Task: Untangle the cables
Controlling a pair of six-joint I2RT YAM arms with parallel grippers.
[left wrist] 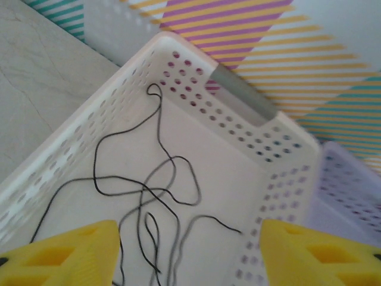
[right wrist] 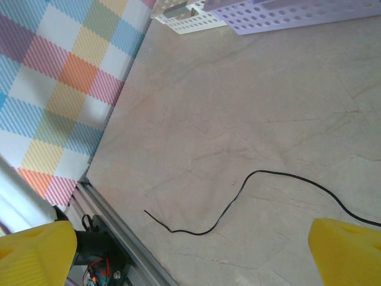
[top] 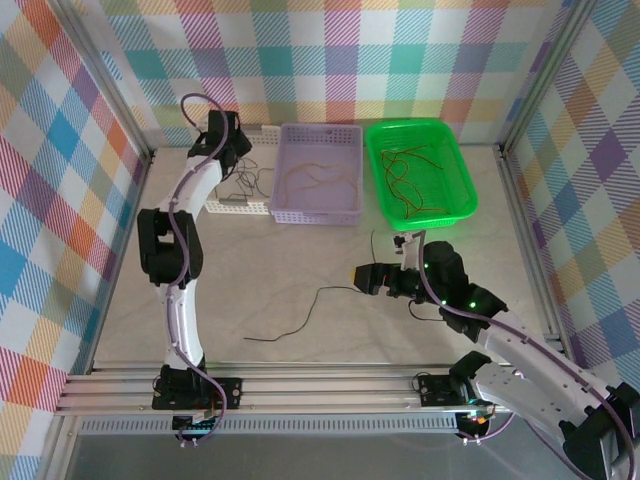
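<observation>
From the top view, the cables are being seen as thin, hair-like wires spread over several places. One black cable (top: 318,293) is lying loose in a long curve on the table (top: 250,270), one end close to the right gripper (top: 368,278), whose fingers cannot be read from here. A purple basket (top: 320,214) is holding brownish-orange cables (top: 320,175). Just beside it, a green basket (top: 432,218) is holding a mix of red, orange and brown cables (top: 415,178). The left arm (top: 185,215) is being reached over a white basket (top: 240,208) at the far left, where thin dark strands are only faintly being made out.

In the left wrist view, that white basket (left wrist: 71,149) is being shown close up, with perforated walls. Several black cables (left wrist: 141,189) are lying on its floor, looped and crossing one another, a detail too small from above. The yellow fingers (left wrist: 65,256) of the left gripper (left wrist: 187,256) are being held wide apart above them, gripping nothing. A blurred corner of the purple basket (left wrist: 351,196) is showing at the right edge.

In the right wrist view, the yellow fingers (right wrist: 348,253) of the right gripper (right wrist: 190,256) are being held fully apart and empty over the table. The single black cable (right wrist: 257,172) is being shown as an S-curve, one end free near the metal rail (right wrist: 119,238), the other running off the right edge.
</observation>
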